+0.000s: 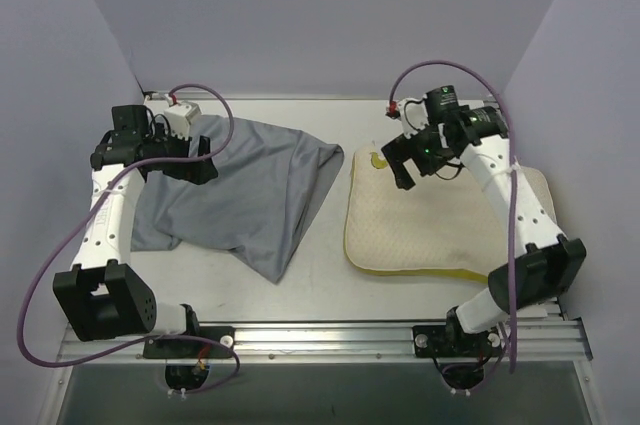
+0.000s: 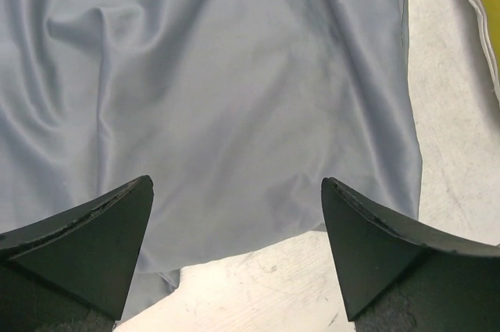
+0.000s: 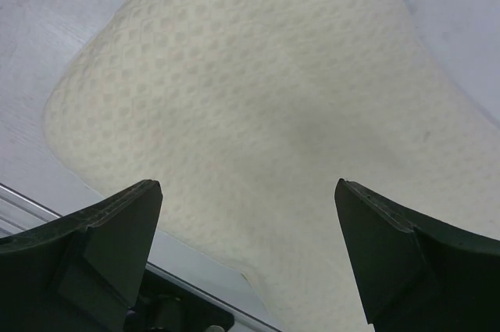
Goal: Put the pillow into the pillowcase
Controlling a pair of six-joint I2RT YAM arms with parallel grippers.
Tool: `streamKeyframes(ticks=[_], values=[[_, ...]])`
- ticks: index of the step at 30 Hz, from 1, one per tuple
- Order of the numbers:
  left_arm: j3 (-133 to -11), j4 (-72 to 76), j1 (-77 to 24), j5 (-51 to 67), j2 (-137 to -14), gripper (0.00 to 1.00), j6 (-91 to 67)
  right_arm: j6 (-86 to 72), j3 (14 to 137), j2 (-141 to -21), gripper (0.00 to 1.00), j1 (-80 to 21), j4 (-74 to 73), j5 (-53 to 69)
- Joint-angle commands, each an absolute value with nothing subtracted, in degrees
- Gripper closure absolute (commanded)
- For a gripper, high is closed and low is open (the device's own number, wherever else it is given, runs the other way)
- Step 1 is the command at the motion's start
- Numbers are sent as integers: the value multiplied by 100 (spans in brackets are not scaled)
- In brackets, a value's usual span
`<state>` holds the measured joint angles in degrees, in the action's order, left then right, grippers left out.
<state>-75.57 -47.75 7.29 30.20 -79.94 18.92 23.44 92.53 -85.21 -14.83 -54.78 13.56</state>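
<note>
Pillowcase (image 1: 250, 195) left of frame, pillow (image 1: 430, 230) right, apart. Left gripper (image 2: 237, 191) wide over pillowcase; right gripper (image 3: 248, 191) wide over pillow.

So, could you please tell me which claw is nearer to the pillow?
Right. The right claw is open just above the far left part of the pillow; the left claw is open over the pillowcase, well apart from the pillow.

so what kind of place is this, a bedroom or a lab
Probably a robot lab cell: left arm and right arm bolted to a metal rail, plain walls boxing a table.
</note>
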Motion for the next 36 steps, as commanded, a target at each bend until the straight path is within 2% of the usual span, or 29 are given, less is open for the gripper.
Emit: streamKeyframes(ticks=[1,5,9,15,18,23,26,28,29,30,32,33,34,36], values=[[-7524,-4377,729,3014,-7813,2,1749,1255,9133,-9114,0,-1862,-5600,1398],[-7488,-4535,712,3374,-7770,3,2109,2499,8457,-9018,0,-2381,-5064,924],[-7532,-4658,310,3472,-7761,3,2197,3654,7955,-8973,0,-2111,-4536,853],[-7462,-4650,-395,3384,-7831,3,2171,5199,7911,-9176,0,-1355,-4491,1766],[-7436,-4545,-641,3384,-7997,3,1952,5869,7612,-9263,0,-1318,-4439,2144],[-7549,-4237,-1053,3121,-8393,2,1284,6126,6999,-9580,0,-1424,-4299,2514],[-7550,-4062,-1588,2331,-8727,3,1064,6065,6532,-9790,0,-1441,-3711,2260],[-7515,-3921,-1862,1849,-9025,3,915,5916,6478,-10088,13,-1406,-3499,2145],[-7506,-3720,-2081,1698,-9131,3,827,5837,6521,-10177,24,-1345,-3463,2031],[-7480,-3639,-2170,1618,-9341,3,670,5740,6556,-10256,46,-1293,-3472,2030],[-7497,-3377,-2285,1529,-9553,7,510,5626,6565,-10213,63,-1187,-3489,2153],[-7549,-3314,-2381,1555,-9754,9,423,5634,6496,-10126,92,-1091,-3507,2319],[-7593,-3253,-2434,1547,-9860,11,378,5616,6460,-9916,100,-1064,-3498,2381],[-7786,-3138,-2574,1573,-10176,12,343,5608,6303,-9652,100,-1011,-3533,2635]])
